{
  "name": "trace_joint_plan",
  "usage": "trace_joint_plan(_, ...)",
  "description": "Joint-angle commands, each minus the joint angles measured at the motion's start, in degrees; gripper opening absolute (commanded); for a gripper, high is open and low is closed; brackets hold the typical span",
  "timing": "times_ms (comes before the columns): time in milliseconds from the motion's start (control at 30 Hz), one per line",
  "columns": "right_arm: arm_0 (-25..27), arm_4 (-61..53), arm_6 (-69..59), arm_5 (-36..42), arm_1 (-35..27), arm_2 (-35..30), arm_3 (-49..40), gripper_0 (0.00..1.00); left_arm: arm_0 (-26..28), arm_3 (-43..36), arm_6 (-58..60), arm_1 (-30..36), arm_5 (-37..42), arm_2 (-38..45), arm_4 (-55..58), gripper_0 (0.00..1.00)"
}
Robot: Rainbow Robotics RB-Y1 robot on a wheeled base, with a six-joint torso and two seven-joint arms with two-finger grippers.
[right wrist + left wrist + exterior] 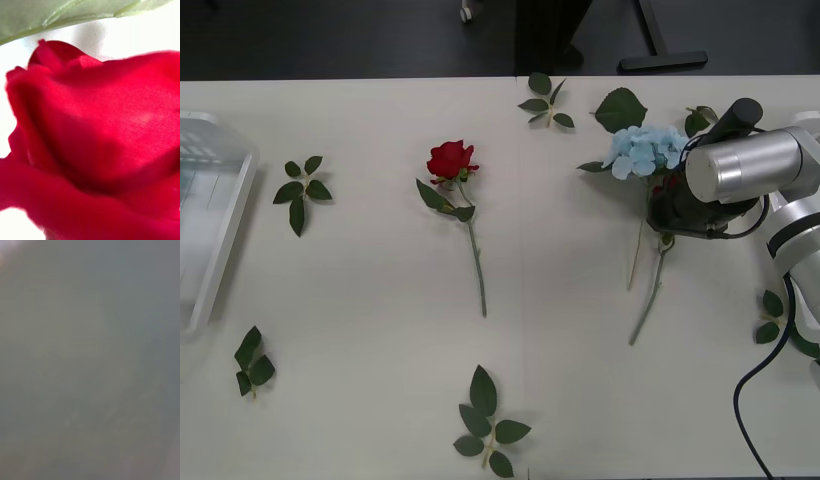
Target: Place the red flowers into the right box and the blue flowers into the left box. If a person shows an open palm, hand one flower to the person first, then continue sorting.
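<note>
R gripper (672, 212) is hanging low over a red rose (101, 142) beside the blue hydrangea (646, 150), far right of table (360, 330); can't tell its finger state. Another rose (451, 160) is lying mid-table, left box (210, 220) sitting at left edge.

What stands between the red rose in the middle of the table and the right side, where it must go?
The blue flower and the right end effector beside it lie on that side of the red rose.

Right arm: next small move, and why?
Probably close the claw and lift. The right arm sits over a rose lying beside the hydrangea, and that rose head is right at the wrist camera. Can't tell if the claw grips it yet.
</note>
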Motion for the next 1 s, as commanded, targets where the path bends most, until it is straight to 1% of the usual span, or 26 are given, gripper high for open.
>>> trace_joint_plan(33, -0.1, 0.0, 1.9, -0.5, 1.1, -1.1, -0.3, 0.0, 2.8, 2.9, 1.4, 2.8, -4.1, -1.4, -4.8, 0.0)
trace_joint_plan(100, -0.1, -0.1, 2.2, -0.4, 1.1, -1.5, -0.3, 0.0, 2.8, 4.9, 0.3, 2.8, -5.1, -3.6, -6.4, 0.0)
trace_joint_plan(233, -0.2, -0.6, 2.7, -0.1, 0.8, -2.3, -0.3, 0.0, 2.8, 7.4, 0.4, 2.8, -5.4, -4.9, -7.6, 0.0)
trace_joint_plan(333, -0.9, -0.8, 3.3, 1.2, 0.2, -3.6, -0.3, 0.0, 2.9, 8.8, 0.4, 2.7, -7.3, -6.4, -9.3, 0.0)
trace_joint_plan(433, -2.3, -1.0, 4.8, 3.0, -1.0, -6.2, -0.3, 0.0, 2.8, 9.0, 0.5, 2.7, -7.6, -7.1, -9.7, 0.0)
trace_joint_plan(533, -3.8, -0.8, 10.1, 5.3, -3.2, -9.3, -0.3, 0.0, 2.9, 9.0, 0.6, 2.7, -7.6, -7.3, -10.4, 0.01)
trace_joint_plan(567, -4.2, -0.7, 12.6, 6.5, -4.3, -10.4, -0.3, 0.0, 2.8, 9.0, 0.7, 2.7, -7.7, -7.3, -10.4, 0.15)
trace_joint_plan(600, -4.7, -0.4, 16.1, 7.7, -5.7, -11.6, -0.3, 0.0, 2.8, 9.0, 0.6, 2.7, -7.7, -7.3, -10.4, 0.37)
trace_joint_plan(633, -5.1, -0.1, 18.7, 8.5, -6.7, -12.1, -0.3, 0.0, 2.8, 9.0, 0.7, 2.7, -7.7, -7.3, -10.4, 0.52)
trace_joint_plan(667, -5.3, -0.1, 21.6, 9.4, -8.1, -12.8, -0.3, 0.0, 2.9, 9.0, 0.6, 2.7, -7.8, -7.2, -10.4, 0.63)
trace_joint_plan(733, -5.4, 0.0, 26.3, 10.0, -10.4, -14.1, -0.3, 0.0, 2.9, 9.0, 0.6, 2.7, -8.3, -7.3, -10.4, 0.75)
trace_joint_plan(800, -5.3, 0.5, 30.0, 10.3, -12.2, -14.7, -0.3, 0.0, 2.9, 9.0, 0.6, 2.8, -8.6, -7.3, -10.3, 0.83)
trace_joint_plan(900, -5.4, 1.5, 35.0, 10.9, -15.9, -14.7, -0.3, 0.0, 2.9, 9.0, 0.6, 2.7, -8.6, -7.2, -10.2, 0.9)
trace_joint_plan(1000, -5.4, 3.1, 39.1, 10.8, -19.5, -14.7, -0.3, 0.0, 2.9, 9.0, 0.4, 2.7, -8.6, -7.1, -7.8, 0.99)
